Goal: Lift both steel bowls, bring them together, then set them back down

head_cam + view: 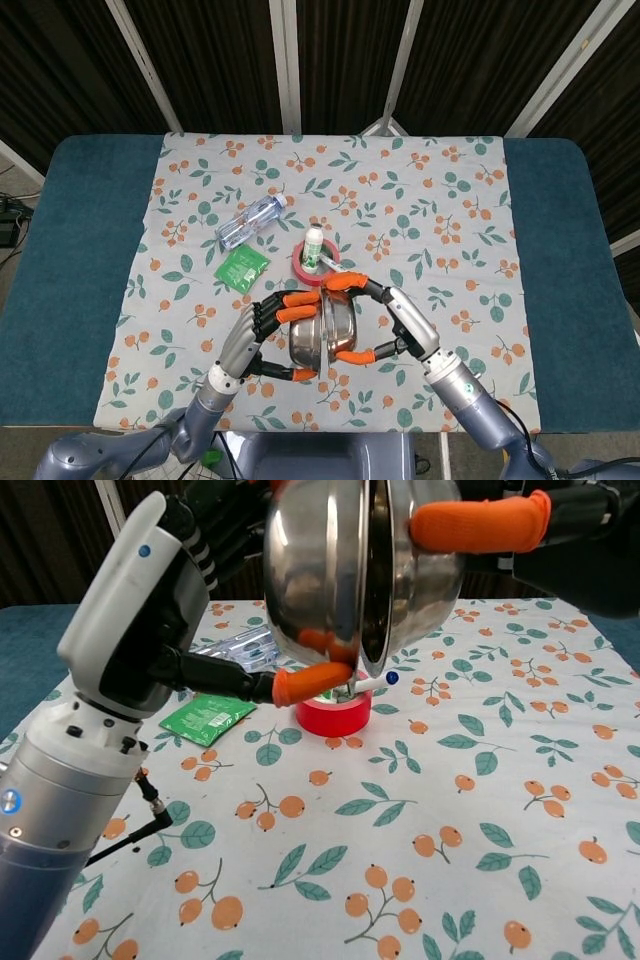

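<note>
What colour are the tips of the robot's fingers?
Orange, on both the left hand and right hand; clearest in the chest view.

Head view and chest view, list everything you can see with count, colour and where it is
Steel bowls: two, silver, held up rim to rim above the near cloth.
Water bottle: one, clear, lying left of centre.
Green packet: one, flat, near the bottle.
Red tape roll: one, centre, holding a white bottle and a pen.
Tablecloth: one, white with orange fruit and leaves.
Table: one, teal.
Left hand: holds left bowl, orange-tipped fingers.
Right hand: holds right bowl.
</note>
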Action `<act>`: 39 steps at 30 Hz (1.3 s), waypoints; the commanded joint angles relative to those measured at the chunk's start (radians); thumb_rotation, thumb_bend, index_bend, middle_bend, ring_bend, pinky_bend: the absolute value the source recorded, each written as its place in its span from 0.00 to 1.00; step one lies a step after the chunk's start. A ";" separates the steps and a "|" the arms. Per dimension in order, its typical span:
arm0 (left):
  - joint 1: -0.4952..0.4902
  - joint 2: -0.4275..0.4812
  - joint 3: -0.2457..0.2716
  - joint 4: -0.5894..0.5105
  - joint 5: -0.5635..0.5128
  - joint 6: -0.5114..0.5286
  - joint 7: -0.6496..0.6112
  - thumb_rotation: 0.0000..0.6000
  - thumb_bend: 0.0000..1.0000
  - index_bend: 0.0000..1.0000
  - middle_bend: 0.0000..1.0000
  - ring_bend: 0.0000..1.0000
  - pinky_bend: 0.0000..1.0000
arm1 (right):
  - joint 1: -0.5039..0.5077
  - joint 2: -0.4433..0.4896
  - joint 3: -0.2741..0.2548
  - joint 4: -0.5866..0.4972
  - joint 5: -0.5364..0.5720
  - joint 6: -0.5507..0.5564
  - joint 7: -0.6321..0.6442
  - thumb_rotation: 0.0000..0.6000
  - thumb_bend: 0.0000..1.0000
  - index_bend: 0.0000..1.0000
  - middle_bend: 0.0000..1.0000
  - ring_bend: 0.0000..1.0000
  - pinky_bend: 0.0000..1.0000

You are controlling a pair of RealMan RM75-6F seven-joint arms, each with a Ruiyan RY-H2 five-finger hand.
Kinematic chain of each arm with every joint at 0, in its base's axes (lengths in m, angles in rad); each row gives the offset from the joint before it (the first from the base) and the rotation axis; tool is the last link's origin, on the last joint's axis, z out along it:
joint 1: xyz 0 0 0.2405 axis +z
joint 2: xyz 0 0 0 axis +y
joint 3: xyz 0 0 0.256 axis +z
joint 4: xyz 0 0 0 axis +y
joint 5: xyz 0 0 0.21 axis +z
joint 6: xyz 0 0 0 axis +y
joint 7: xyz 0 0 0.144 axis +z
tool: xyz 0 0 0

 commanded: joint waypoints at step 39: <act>0.121 0.686 0.118 -0.586 0.038 -0.123 0.634 1.00 0.00 0.22 0.18 0.24 0.32 | -0.046 0.182 -0.020 0.078 0.134 0.010 -0.442 1.00 0.18 0.58 0.31 0.49 0.51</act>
